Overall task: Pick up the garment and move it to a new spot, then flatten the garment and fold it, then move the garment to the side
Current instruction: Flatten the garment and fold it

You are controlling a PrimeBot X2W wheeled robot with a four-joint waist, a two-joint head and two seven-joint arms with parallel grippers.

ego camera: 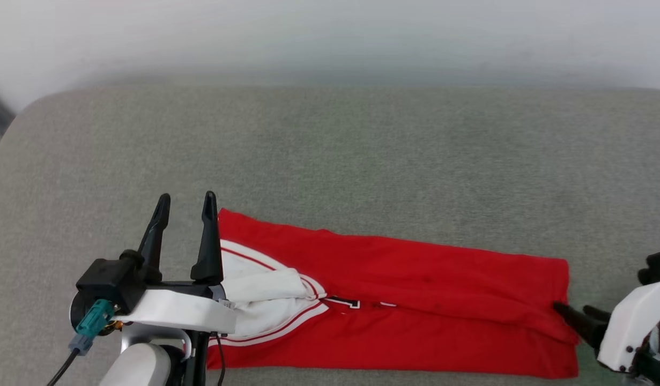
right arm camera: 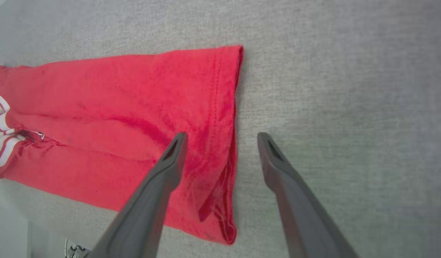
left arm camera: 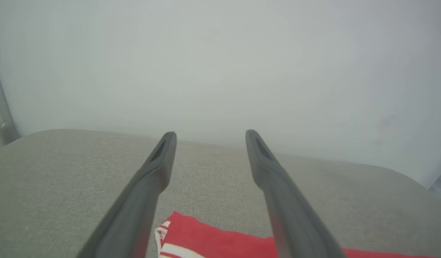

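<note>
Garment position: the garment (ego camera: 415,300) was laid on the grey fabric surface (ego camera: 330,161), in the near half of the head view, already folded into a long narrow strip.
Long axis: it was directed from 9 o'clock to 3 o'clock in the head view, with the white sleeve (ego camera: 265,287) at the 9 o'clock end and the hem (right arm camera: 234,107) at the 3 o'clock end.
Left gripper: the left gripper (ego camera: 186,197) was seen at the sleeve end with its fingers pointed to 12 o'clock. Its jaws were held apart and nothing was gripped. The cloth lay at about 4 o'clock from them.
Right gripper: the right gripper (ego camera: 573,308) was placed at the hem end and pointed to about 10 o'clock. Its jaws were spread, one finger above the red cloth and the other above the bare surface, so the hem was bracketed but not clamped.
Nearer arm: each end was served by the arm of its own side.
Coming move (a judgement): a fold across the short axis is probably meant, and the hem appears better lined up for a grip than the sleeve end.
</note>
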